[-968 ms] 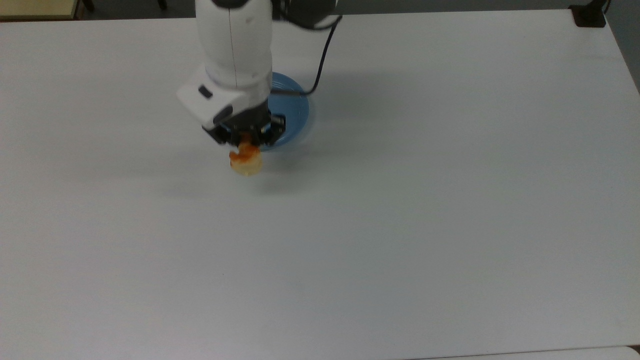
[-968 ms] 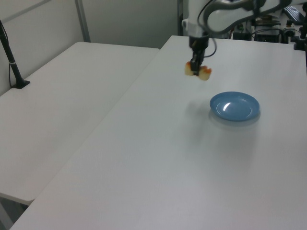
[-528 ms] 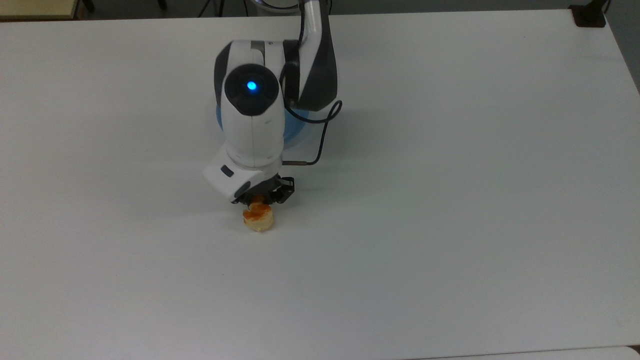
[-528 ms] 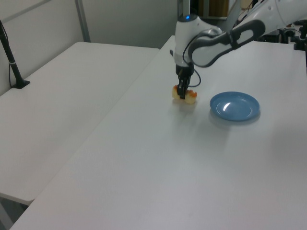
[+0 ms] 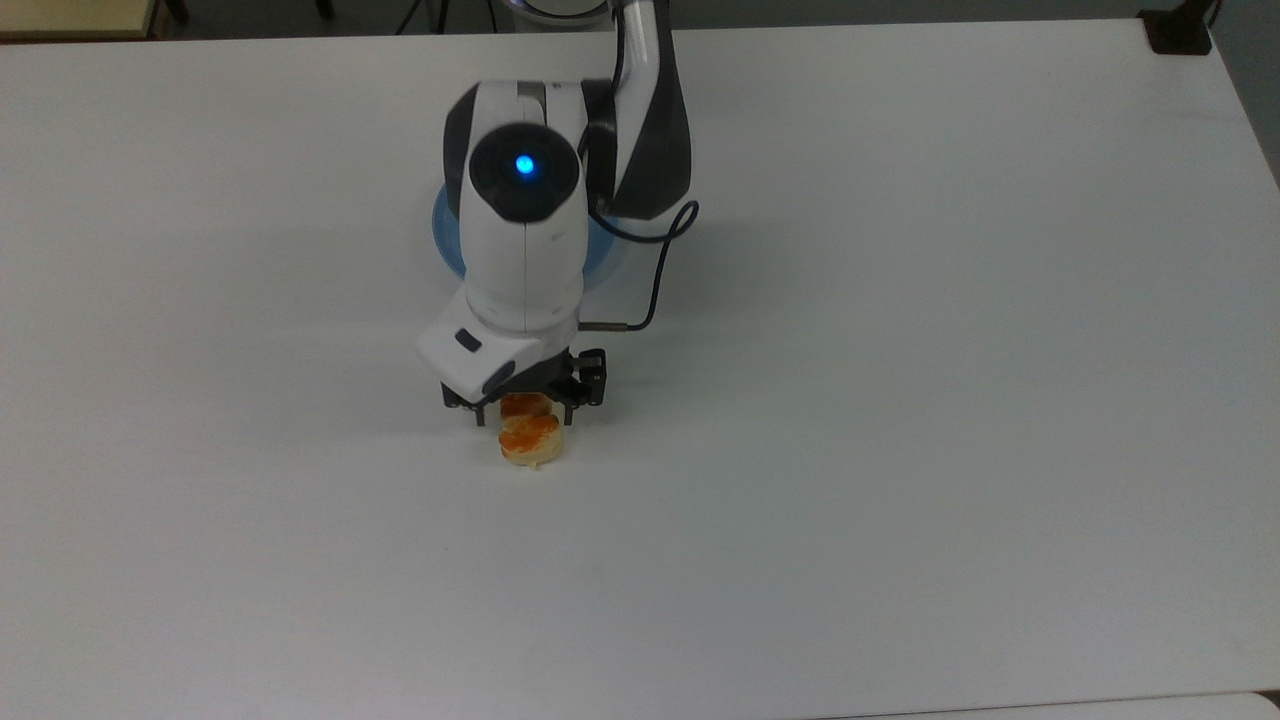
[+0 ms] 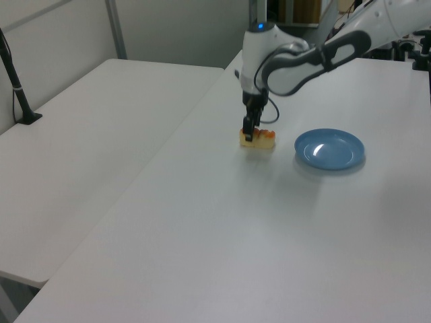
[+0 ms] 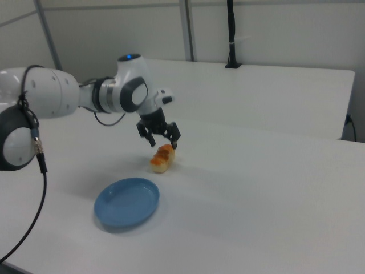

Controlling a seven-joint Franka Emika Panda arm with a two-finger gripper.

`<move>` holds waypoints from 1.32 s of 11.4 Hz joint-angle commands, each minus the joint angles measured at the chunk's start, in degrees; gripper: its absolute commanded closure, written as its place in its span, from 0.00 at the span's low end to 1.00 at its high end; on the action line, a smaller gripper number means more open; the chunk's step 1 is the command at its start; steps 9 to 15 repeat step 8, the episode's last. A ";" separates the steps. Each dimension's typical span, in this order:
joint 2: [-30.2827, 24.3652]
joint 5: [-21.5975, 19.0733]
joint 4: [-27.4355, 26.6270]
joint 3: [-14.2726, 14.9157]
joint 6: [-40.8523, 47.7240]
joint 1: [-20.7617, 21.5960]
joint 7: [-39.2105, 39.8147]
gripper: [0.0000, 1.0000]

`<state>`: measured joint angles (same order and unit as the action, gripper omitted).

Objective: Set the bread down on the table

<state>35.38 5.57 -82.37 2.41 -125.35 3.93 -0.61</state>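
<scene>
The bread (image 5: 531,437) lies on the white table (image 5: 900,420), a pale oblong piece with orange-glazed lumps on top. In the left view the bread (image 6: 258,139) rests flat to the left view's left of the blue plate (image 6: 329,149). My gripper (image 5: 526,398) stands open just over the bread's end nearer the arm, one finger on each side of it. In the right view the gripper (image 7: 162,139) hangs spread above the bread (image 7: 162,158), and the fingers stand apart from it. The arm hides most of the blue plate (image 5: 440,238) in the top view.
The blue plate (image 7: 126,201) sits on the table (image 7: 256,188) in front of the bread. A second white table (image 6: 87,134) adjoins at the left view's left, with a black post (image 6: 17,87) on it. A black cable (image 5: 655,285) loops beside the wrist.
The gripper came down with the bread from beside the plate, set it on the table and opened. The bread now lies flat and free.
</scene>
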 commanded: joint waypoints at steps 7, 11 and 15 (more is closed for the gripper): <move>-33.43 -0.91 -10.97 1.81 30.15 -1.03 -1.86 0.00; -33.36 -1.00 -10.71 1.55 30.69 -1.03 -1.94 0.00; -33.36 -1.00 -10.71 1.55 30.69 -1.03 -1.94 0.00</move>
